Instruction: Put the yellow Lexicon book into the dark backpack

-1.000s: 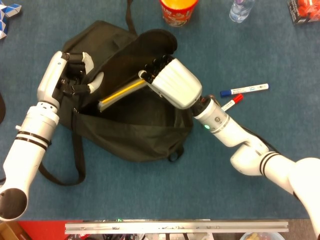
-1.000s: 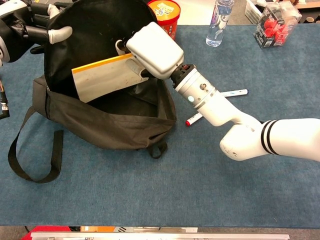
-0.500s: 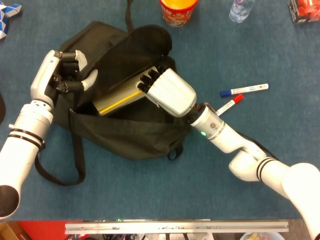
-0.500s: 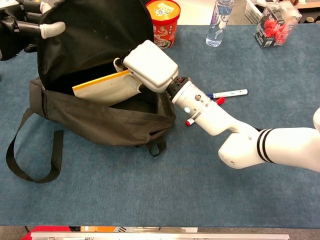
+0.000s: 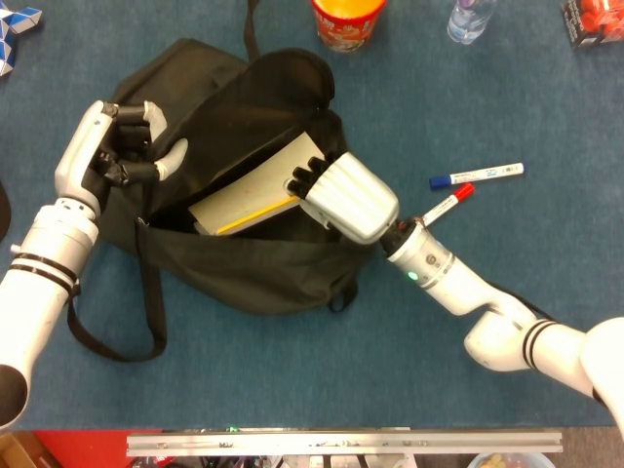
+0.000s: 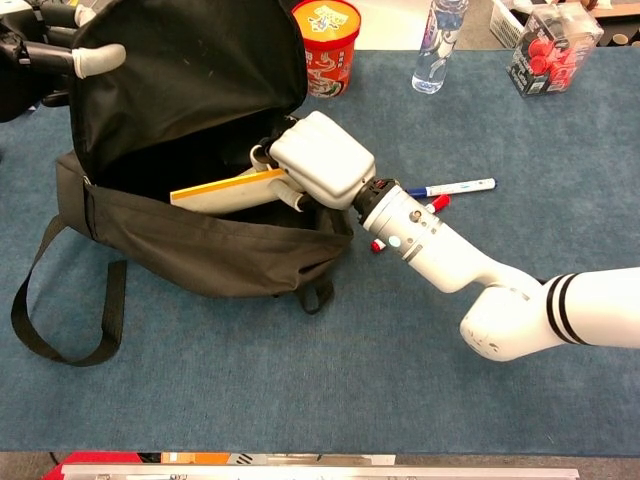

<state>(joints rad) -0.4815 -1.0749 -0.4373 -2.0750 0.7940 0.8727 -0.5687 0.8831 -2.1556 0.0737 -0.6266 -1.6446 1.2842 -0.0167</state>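
The dark backpack [image 5: 253, 263] [image 6: 180, 250] lies open on the blue table, its flap lifted. My left hand [image 5: 122, 156] [image 6: 60, 55] grips the flap's edge at the left and holds the mouth open. The yellow Lexicon book [image 5: 249, 193] [image 6: 225, 190] lies nearly flat inside the opening, its yellow spine toward the front. My right hand [image 5: 341, 195] [image 6: 318, 160] holds the book's right end, fingers curled around it at the bag's right rim.
A red snack cup [image 5: 346, 21] [image 6: 325, 45] and a clear bottle [image 5: 470, 18] [image 6: 438, 45] stand behind the bag. Blue and red markers [image 5: 476, 175] [image 6: 455, 187] lie to the right. A strap loop [image 6: 60, 320] trails at the front left. A box of red items [image 6: 550, 45] sits far right.
My right hand has lowered the book from a steep tilt to nearly flat, deeper in the bag, then drawn back a little to the right. The left hand lifted the flap slightly.
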